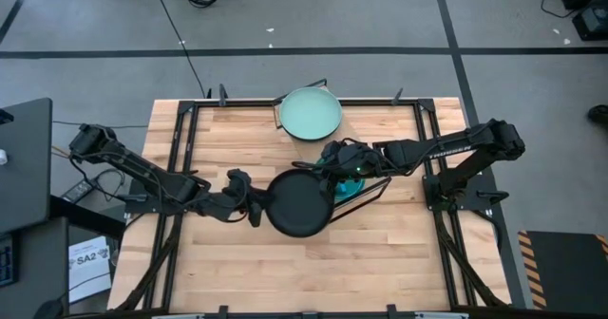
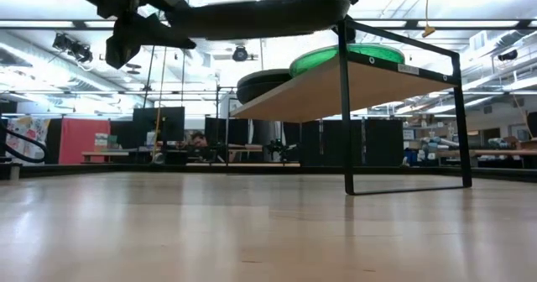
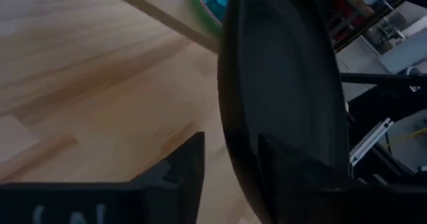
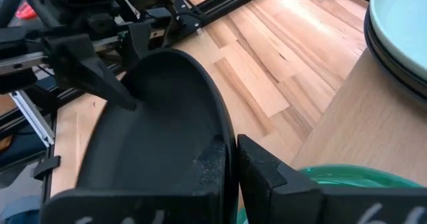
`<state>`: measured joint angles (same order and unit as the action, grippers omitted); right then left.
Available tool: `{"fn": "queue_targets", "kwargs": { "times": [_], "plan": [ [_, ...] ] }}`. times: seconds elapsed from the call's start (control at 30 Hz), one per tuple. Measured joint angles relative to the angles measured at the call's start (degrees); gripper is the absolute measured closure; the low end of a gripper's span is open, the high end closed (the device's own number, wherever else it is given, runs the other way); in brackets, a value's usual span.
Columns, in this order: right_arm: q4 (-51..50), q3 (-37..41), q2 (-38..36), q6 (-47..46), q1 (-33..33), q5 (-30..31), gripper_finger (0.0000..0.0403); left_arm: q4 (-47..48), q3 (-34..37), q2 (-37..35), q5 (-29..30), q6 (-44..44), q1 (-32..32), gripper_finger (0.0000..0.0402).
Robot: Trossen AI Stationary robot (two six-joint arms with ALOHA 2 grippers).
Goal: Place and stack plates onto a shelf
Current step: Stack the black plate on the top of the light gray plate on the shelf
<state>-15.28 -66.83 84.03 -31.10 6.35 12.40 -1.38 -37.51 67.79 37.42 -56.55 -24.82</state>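
- Standing by the table here: the thing getting all the attention is a black plate (image 1: 299, 203), round, matte dark grey-black, shallow with a raised rim, no stripe I can make out.
- It's up in the air over the slatted wooden tabletop (image 1: 237, 262), roughly level, its far edge just at the shelf's (image 2: 336, 85) near end.
- The right gripper (image 4: 233, 164) has the plate's rim pinched between its two fingers; in its wrist camera the rim sits right in the narrow slot between them, so it's clamped on the black plate.
- The left gripper (image 1: 255, 205) is at the opposite rim. From its wrist camera the fingers (image 3: 180, 171) stand either side of the edge with a visible gap on one side, so they look parted and loose around the rim, not squeezing it.
- The shelf is a pale wood board on thin black wire frames, raised off the table.
- On it: a bright green plate (image 2: 348, 60), glossy, near the end closest to the grippers. From above you mostly see a teal-green sliver of it poking out past the black plate.
- Further along the shelf there's a pale green plate (image 1: 310, 113), very light minty colour, sitting on top of at least one dark plate (image 2: 264, 85); the dark rim shows underneath in the right wrist camera.
- From table level the black plate hangs clearly higher than the shelf board and the green one.
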Motion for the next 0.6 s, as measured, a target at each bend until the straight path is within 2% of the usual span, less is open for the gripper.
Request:
{"fn": "queue_targets", "kwargs": {
  "times": [0.13, 0.6],
  "plan": [
    [-0.15, 0.0, 0.0, -0.21, 0.0, -0.12, 0.0368, -1.3, 0.03, -1.65, -2.96, 4.85, 0.02, 0.0241],
    [-0.07, 0.0, -0.04, -0.34, 0.0, -0.24, 0.0386, 0.21, 0.12, -12.8, -12.04, 7.83, 0.0, 0.0241]
  ]
}}
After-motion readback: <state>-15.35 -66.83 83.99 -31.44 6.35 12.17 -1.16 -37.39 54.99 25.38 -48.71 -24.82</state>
